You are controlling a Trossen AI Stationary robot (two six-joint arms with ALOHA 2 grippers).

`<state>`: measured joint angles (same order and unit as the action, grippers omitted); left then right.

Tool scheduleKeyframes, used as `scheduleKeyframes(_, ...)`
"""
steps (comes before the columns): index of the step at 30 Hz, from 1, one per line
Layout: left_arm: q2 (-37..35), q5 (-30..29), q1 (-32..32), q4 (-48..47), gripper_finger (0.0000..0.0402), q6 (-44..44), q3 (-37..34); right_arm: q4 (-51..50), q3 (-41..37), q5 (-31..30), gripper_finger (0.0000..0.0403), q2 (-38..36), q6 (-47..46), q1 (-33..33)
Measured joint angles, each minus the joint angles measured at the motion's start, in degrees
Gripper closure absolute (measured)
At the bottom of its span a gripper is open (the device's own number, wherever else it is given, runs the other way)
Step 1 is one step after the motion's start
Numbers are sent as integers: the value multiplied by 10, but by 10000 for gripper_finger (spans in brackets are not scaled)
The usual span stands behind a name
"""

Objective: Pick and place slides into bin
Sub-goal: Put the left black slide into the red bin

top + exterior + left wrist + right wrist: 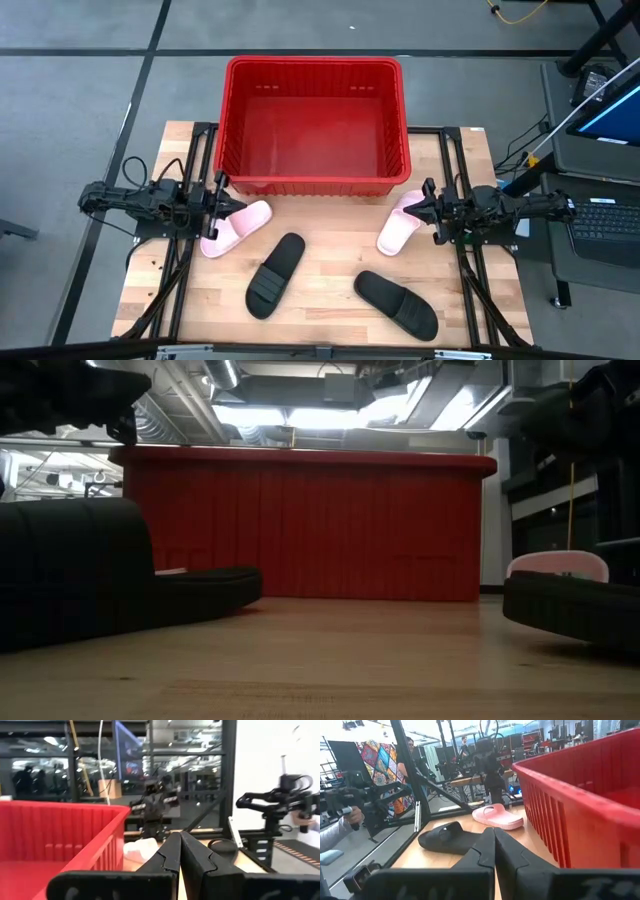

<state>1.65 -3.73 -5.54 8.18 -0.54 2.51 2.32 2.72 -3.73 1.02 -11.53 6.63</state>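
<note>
Four slides lie on the table w/ the red bin (314, 125) empty behind them: pink slides (236, 228) and (402, 223) nearest it, black slides (276, 275) and (396, 303) toward the front edge. Left gripper (219, 194) and right gripper (428, 200) hover at the table's sides, fingers pressed together, holding nothing, apparently parked beside the pink pair before any pickup.

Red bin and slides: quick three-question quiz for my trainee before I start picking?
1. True or false: the red bin already holds a slide.
2. How many slides lie on the table?
3. Which slide lies beside the left gripper? A pink, B black.

Key: 1 false, the bin is empty. 2 four, two pink and two black. 3 A; the right gripper is by the other pink slide.
</note>
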Motion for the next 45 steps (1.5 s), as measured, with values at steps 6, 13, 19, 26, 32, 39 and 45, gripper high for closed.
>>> scheduleKeyframes(6,47,-20,0,-4,399,1,29,-5,40,-39,400,34,18,0)
scheduleKeyframes(13,106,-34,0,-34,399,-2,67,-5,90,-57,400,104,28,0)
scheduleKeyframes(19,142,-52,0,-31,399,8,97,-14,148,-57,401,175,61,7)
scheduleKeyframes(26,163,-57,0,-28,399,36,146,-22,205,-57,399,233,89,36)
scheduleKeyframes(32,180,-57,0,-27,399,47,176,-55,235,-58,398,252,90,48)
scheduleKeyframes(39,226,-31,0,-140,399,23,237,-63,235,-25,397,275,109,58)
scheduleKeyframes(45,287,-10,-17,-212,400,2,286,-15,235,-12,399,322,168,75)
